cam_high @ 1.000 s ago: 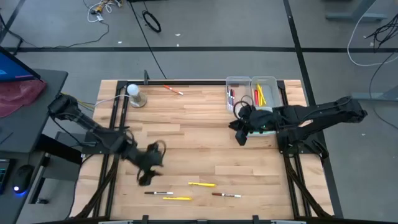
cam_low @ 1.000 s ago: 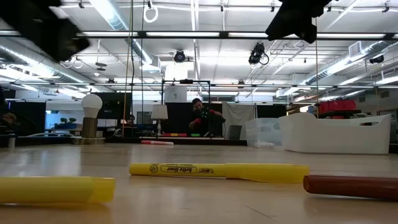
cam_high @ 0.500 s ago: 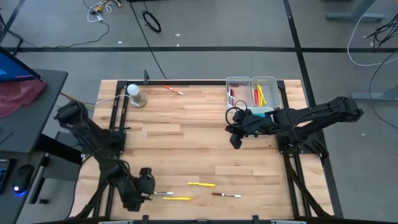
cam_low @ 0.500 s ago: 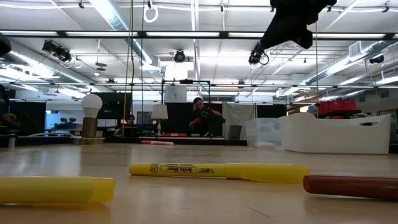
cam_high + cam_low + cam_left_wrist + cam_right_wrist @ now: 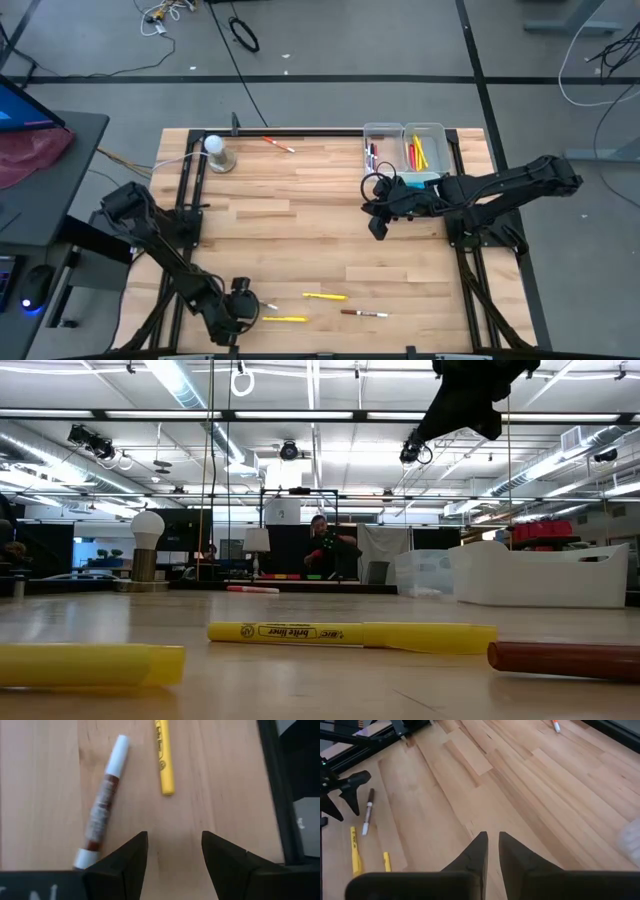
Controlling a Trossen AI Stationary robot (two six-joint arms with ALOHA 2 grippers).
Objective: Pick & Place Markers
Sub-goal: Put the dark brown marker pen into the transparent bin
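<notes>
Several markers lie flat on the wooden table near its front edge: a white marker with a brown barrel, a thin yellow one, another yellow one and a brown-and-white one. My left gripper stands open low over the table, fingers slanting down, with bare wood between them and the brown-barrelled marker just beside one finger. My right gripper hangs shut and empty above the table beside the bins. One more marker lies at the far edge.
Two clear bins holding markers stand at the far right. A white ball on a grey base sits at the far left. Black frame rails run along the table's left side and right side. Bare wood fills the middle.
My left gripper has swung from the table's left middle toward the near edge and gone down, and is now low beside the brown-barrelled marker at the near left. That marker has turned and now lies slanted; the other markers have not moved.
</notes>
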